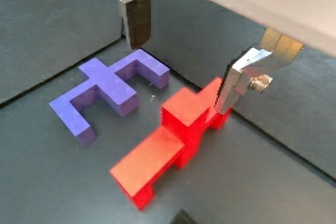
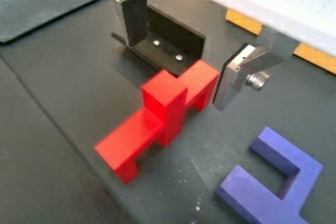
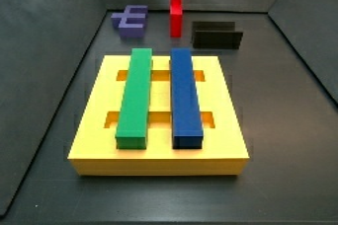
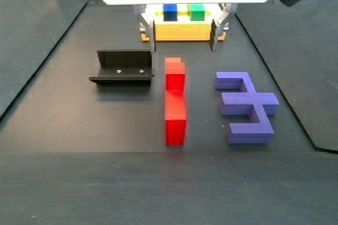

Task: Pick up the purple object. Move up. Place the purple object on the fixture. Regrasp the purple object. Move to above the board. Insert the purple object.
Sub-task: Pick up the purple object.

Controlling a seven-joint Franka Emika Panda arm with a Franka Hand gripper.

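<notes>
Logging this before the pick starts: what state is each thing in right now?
end effector: open, empty, raised over the red bar.
purple object: flat on the floor, not grasped.
red bar: upright on the floor.
fixture: empty.
board: green bar and blue bar lie on it.

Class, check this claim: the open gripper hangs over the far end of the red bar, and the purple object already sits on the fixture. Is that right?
Not quite. The purple object lies on the floor beside the red bar, on the side away from the fixture, as a side view shows. The rest holds: the gripper hangs open over the bar's end, nothing between its fingers.
</notes>
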